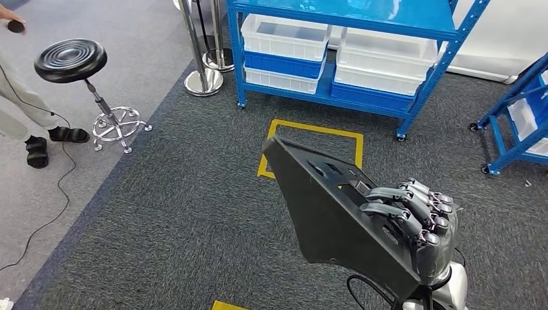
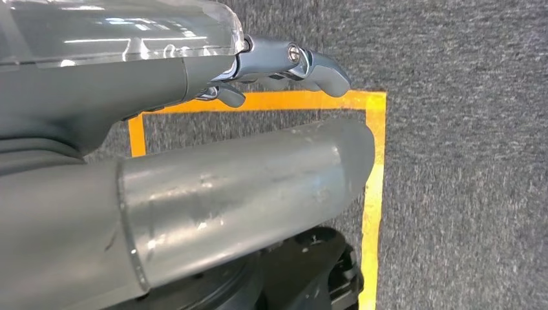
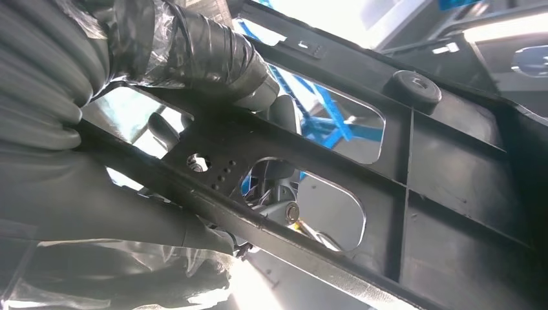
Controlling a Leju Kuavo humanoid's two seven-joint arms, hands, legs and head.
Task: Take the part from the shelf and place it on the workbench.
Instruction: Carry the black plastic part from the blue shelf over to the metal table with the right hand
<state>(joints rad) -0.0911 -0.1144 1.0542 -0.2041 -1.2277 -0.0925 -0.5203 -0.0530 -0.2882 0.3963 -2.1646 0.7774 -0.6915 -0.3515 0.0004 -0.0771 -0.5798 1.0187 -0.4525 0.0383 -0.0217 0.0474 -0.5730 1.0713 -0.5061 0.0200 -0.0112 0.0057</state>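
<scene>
One black plastic part (image 1: 323,213) is clamped in the right hand (image 1: 420,223), well in front of the blue shelf (image 1: 349,84), so the carrying step seems in hand, and next the robot must find the surface.

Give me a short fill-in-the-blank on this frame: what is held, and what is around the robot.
1. The black part is held by the robot's ____ hand.
2. The square taped on the carpet is ____ in colour.
3. The white bins sit on a ____ shelf.
4. Beside the person's feet stands a black ____ on a chrome base.

Missing words: right; yellow; blue; stool
</scene>
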